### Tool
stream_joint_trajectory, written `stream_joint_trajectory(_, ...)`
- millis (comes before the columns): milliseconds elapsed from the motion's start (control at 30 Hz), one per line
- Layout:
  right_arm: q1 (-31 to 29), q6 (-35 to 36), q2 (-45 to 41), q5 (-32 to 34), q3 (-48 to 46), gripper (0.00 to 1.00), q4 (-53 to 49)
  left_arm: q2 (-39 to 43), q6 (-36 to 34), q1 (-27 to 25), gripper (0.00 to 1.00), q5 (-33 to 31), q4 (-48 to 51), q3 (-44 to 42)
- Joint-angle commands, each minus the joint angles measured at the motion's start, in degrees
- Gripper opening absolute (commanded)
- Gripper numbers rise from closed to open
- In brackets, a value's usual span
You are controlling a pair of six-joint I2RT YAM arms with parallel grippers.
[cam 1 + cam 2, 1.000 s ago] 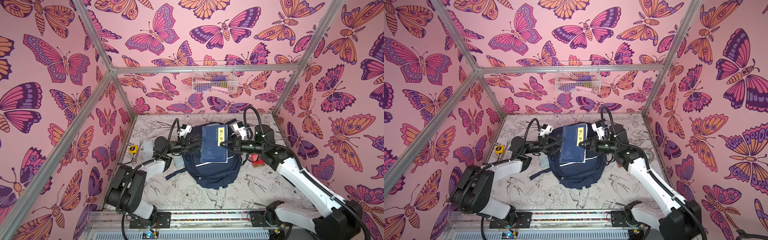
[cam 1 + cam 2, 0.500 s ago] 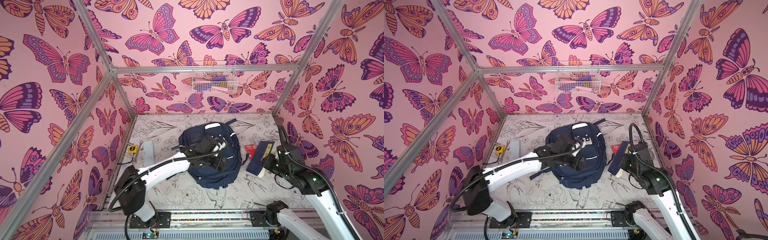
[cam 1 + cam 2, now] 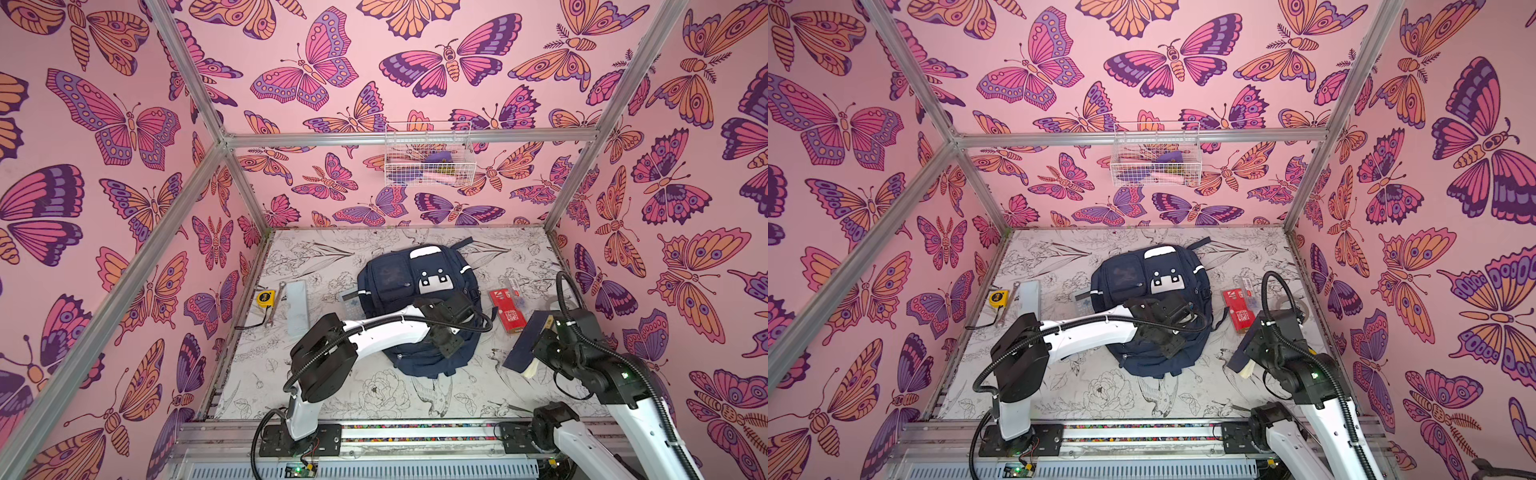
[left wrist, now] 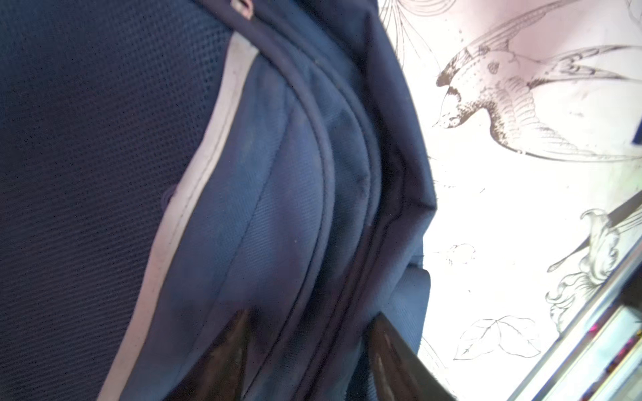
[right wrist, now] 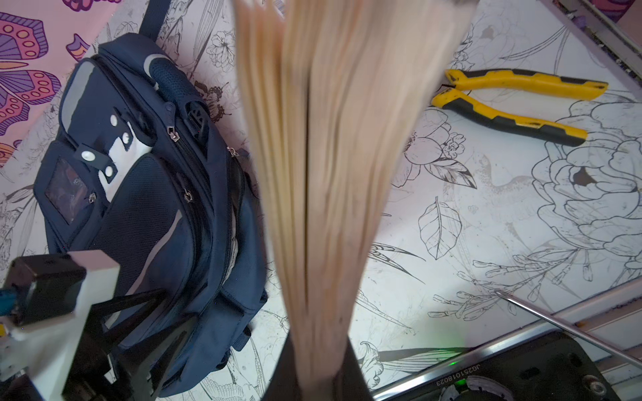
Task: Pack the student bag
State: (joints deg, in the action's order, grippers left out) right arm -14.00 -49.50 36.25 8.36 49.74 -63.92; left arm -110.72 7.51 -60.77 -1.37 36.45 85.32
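Over the student bag, left end effector gapes; right end effector clamps book.

In both top views much of the student bag is covered by the left arm. No fabric is pinched by the left gripper. The pages of the book are blurred, and the head of the pliers is hidden behind them. What lies in the wire basket is too small to be told.
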Motion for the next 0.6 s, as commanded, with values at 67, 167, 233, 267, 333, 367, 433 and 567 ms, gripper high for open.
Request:
stream_joint_trajectory(67, 0.3, 0.0, 0.2, 1.7, 0.8, 0.00, -0.4, 1.6, -3.7, -3.2, 0.73, -1.8, 2.3, -0.8)
stream_joint_trajectory(167, 0.3, -0.5, 0.1, 2.4, 1.1, 0.00, -0.1, -0.2, -4.5, -3.7, 0.66, -3.5, 2.7, -0.7)
stream_joint_trajectory(233, 0.2, -0.6, -0.2, 2.1, 1.2, 0.00, 0.2, -1.9, -3.9, -3.8, 0.53, -6.0, 3.5, 0.3)
stream_joint_trajectory(267, 0.3, -0.6, -0.5, 1.9, 1.2, 0.00, 0.3, -2.4, -3.7, -3.7, 0.46, -6.5, 3.7, 0.7)
stream_joint_trajectory(333, 0.3, -0.3, -1.1, 1.3, 1.2, 0.00, 0.5, -2.7, -2.9, -3.7, 0.28, -7.4, 3.9, 1.4)
stream_joint_trajectory(367, 0.3, 0.0, -1.5, 1.0, 1.2, 0.00, 0.6, -2.5, -2.5, -3.7, 0.18, -8.1, 3.7, 1.6)
stream_joint_trajectory(433, 0.3, 0.7, -2.2, 0.5, 1.3, 0.00, 0.9, -2.0, -2.1, -3.7, 0.09, -8.9, 3.5, 1.9)
stream_joint_trajectory(567, 0.3, 2.0, -3.5, -3.9, 1.1, 0.00, 4.0, -0.8, -2.2, -3.8, 0.00, -11.0, 3.2, 2.0)
